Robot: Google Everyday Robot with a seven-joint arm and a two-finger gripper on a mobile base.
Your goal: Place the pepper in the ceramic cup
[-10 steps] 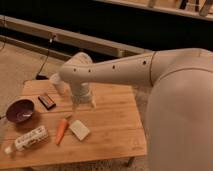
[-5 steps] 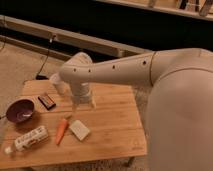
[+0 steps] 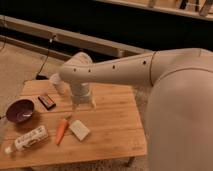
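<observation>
The orange pepper (image 3: 61, 130) lies on the wooden table (image 3: 115, 125), near its front left, with the stem end pointing away from me. The whitish ceramic cup (image 3: 58, 84) stands at the back left of the table, partly hidden behind the arm's elbow. My gripper (image 3: 83, 103) points down over the middle of the table. It is above and to the right of the pepper, and to the right of the cup. It holds nothing that I can see.
A dark purple bowl (image 3: 20, 111) sits at the table's left edge. A white bottle (image 3: 27, 138) lies at the front left. A flat white block (image 3: 79, 130) lies beside the pepper. A small dark object (image 3: 47, 101) lies near the bowl. Cables run along the floor behind.
</observation>
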